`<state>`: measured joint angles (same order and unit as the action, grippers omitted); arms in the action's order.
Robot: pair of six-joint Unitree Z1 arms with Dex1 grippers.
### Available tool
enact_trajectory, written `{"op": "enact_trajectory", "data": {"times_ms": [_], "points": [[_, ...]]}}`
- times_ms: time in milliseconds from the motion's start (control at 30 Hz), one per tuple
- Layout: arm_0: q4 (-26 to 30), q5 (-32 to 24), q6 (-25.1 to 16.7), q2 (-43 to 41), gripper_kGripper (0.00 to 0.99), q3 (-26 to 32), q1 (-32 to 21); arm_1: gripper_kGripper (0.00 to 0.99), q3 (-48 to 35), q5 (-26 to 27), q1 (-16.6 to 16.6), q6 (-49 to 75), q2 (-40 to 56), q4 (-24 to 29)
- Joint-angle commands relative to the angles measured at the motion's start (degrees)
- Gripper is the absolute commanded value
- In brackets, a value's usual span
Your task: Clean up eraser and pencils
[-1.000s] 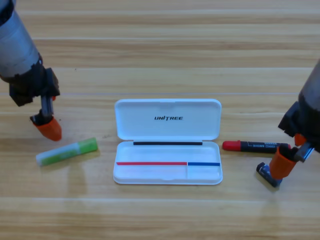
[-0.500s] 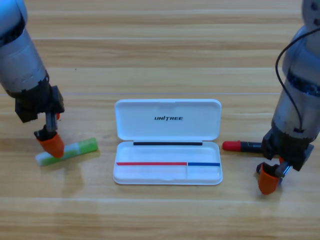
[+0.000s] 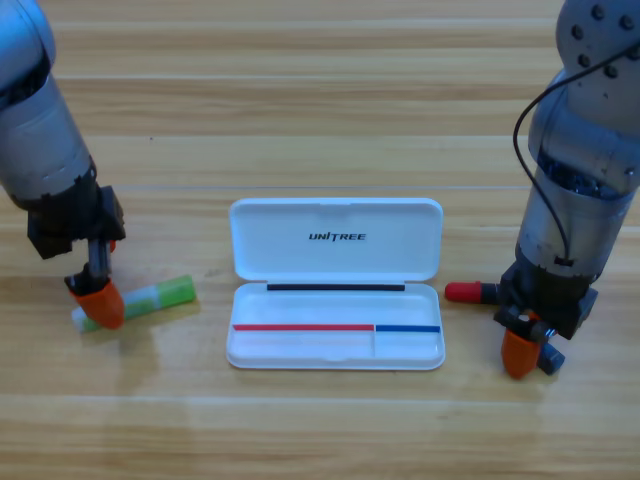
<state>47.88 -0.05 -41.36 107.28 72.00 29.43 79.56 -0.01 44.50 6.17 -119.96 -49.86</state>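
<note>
Your left gripper (image 3: 98,303) points down onto the pale end of the white pencil (image 3: 150,298), its orange tip covering that end, so you cannot tell how far it is open or whether it has a grip. The pencil is a smooth, translucent stick with a light green end, lying slightly tilted on the table (image 3: 320,100), well left of the case (image 3: 335,284). Your right gripper (image 3: 520,352) points down over the eraser (image 3: 549,358), a small dark block of which only a corner shows beside the orange tip; its opening is likewise hidden. The arm's grey body covers most of the black pencil (image 3: 471,292), leaving its red cap visible just right of the case. The case is glossy white plastic with rounded corners, lying open between the arms on pale, grained wood.
</note>
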Motion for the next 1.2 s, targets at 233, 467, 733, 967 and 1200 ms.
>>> {"op": "enact_trajectory", "data": {"times_ms": [233, 467, 733, 967, 1200], "points": [[-4.3, -0.3, 1.4, 1.4, 0.957, -4.2, -1.0, 0.014, -2.0, 0.6, -2.7, 1.2, -4.0, 0.8], [-7.2, -0.2, 2.1, 2.1, 0.959, -6.6, -1.0, 0.011, -2.8, 0.4, -2.8, 2.0, -2.6, 0.5], [-10.0, 0.9, 2.3, 3.7, 0.959, -7.2, -0.9, 0.0, -1.5, 0.4, -2.8, -0.6, 1.4, -2.4], [-12.9, 1.3, 2.4, 5.4, 0.962, -8.5, -0.9, 0.0, 3.2, 3.8, -1.2, 0.3, 4.0, -6.6], [-14.6, 1.4, 2.3, 6.7, 0.959, -9.0, -0.9, 0.0, 8.9, 0.9, 3.9, 15.7, 1.6, -7.1]]}}
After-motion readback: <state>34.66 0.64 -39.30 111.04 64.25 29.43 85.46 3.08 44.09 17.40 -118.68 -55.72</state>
